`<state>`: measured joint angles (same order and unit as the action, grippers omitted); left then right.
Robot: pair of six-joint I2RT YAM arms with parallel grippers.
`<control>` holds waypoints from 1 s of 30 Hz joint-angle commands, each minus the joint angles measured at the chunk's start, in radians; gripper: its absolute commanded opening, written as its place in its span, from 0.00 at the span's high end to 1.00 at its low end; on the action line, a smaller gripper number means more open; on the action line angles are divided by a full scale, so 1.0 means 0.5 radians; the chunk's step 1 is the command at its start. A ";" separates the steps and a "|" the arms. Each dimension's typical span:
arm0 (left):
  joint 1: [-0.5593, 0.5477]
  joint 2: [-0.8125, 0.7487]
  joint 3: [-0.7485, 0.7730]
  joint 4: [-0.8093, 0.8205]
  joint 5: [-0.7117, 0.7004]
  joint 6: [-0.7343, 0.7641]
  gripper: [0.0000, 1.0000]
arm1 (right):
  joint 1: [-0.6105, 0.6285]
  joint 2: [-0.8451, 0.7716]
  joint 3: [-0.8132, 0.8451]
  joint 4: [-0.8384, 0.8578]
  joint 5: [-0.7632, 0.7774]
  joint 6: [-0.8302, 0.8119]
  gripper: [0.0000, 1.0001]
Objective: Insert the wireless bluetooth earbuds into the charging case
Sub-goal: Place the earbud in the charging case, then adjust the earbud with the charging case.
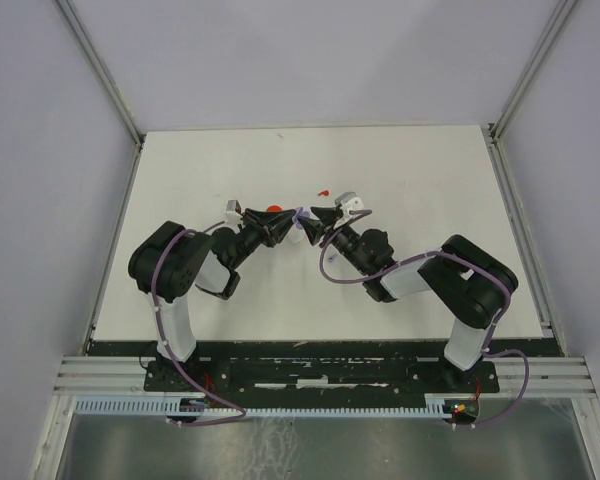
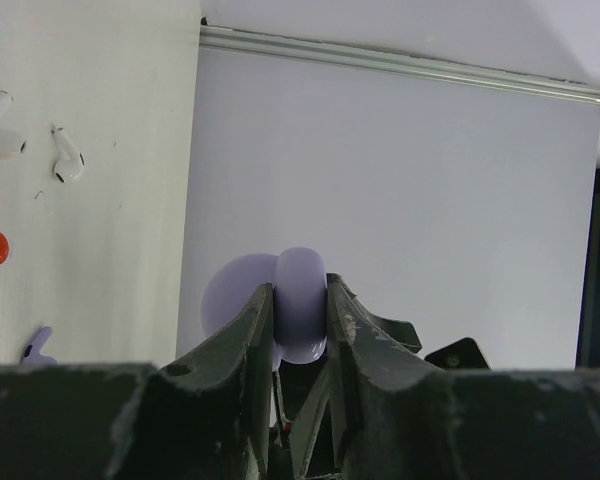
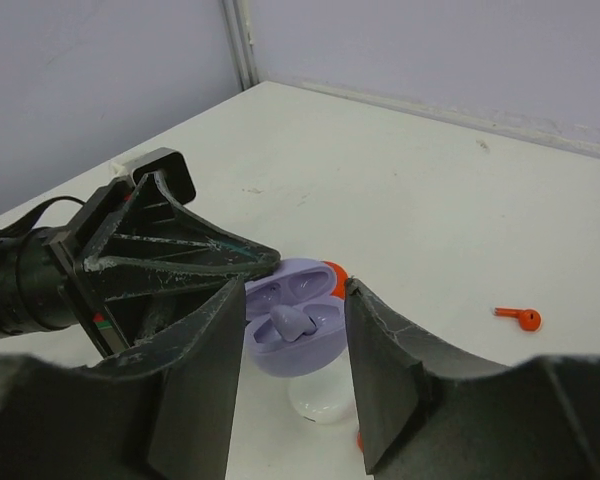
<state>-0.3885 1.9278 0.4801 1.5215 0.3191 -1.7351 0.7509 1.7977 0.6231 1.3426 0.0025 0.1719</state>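
The lavender charging case (image 3: 300, 345) hangs open above the table, and my left gripper (image 2: 300, 290) is shut on it. It shows edge-on as the case (image 2: 300, 318) between the left jaws. One lavender earbud (image 3: 294, 322) lies in a well of the case. My right gripper (image 3: 293, 290) stands open just over the case, its fingers clear of the earbud on both sides. In the top view both grippers meet mid-table, left gripper (image 1: 286, 226) against right gripper (image 1: 316, 222). A red earbud (image 3: 521, 318) lies on the table to the right. Loose on the table are two white earbuds (image 2: 68, 160) and a lavender earbud (image 2: 38, 346).
A white round case (image 3: 325, 408) sits on the table under the lavender one, and a red round case (image 3: 335, 276) lies just behind it. The red case (image 1: 273, 208) and red earbud (image 1: 322, 191) show beyond the grippers. Walls enclose the white table (image 1: 430, 200).
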 commanded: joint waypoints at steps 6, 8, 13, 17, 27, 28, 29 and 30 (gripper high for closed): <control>0.013 0.031 0.039 0.284 0.015 -0.061 0.97 | 0.005 -0.392 0.010 -0.020 0.365 0.054 0.47; 0.017 0.031 0.040 0.284 0.018 -0.060 0.97 | 0.005 -0.567 0.101 -0.566 0.485 0.039 0.46; 0.022 0.032 0.038 0.283 0.019 -0.056 0.97 | 0.010 -0.728 0.633 -2.216 0.717 0.039 0.24; 0.022 0.040 0.038 0.285 0.016 -0.048 0.97 | 0.024 -0.759 0.672 -2.499 0.782 0.072 0.08; 0.031 0.035 0.034 0.285 0.018 -0.037 0.97 | 0.055 -0.592 0.928 -2.949 0.780 0.127 0.01; 0.029 0.034 0.034 0.284 0.018 -0.036 0.97 | 0.058 -0.575 0.942 -2.952 0.762 0.128 0.01; 0.029 0.034 0.034 0.283 0.018 -0.036 0.97 | 0.062 -0.557 0.959 -2.964 0.753 0.135 0.01; 0.027 0.034 0.034 0.285 0.020 -0.036 0.97 | 0.067 -0.540 0.970 -2.966 0.739 0.137 0.01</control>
<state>-0.3771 1.9385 0.4805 1.5215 0.3195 -1.7351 0.7731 1.5036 1.0412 -0.1081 0.3855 0.2214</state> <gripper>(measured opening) 0.305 0.994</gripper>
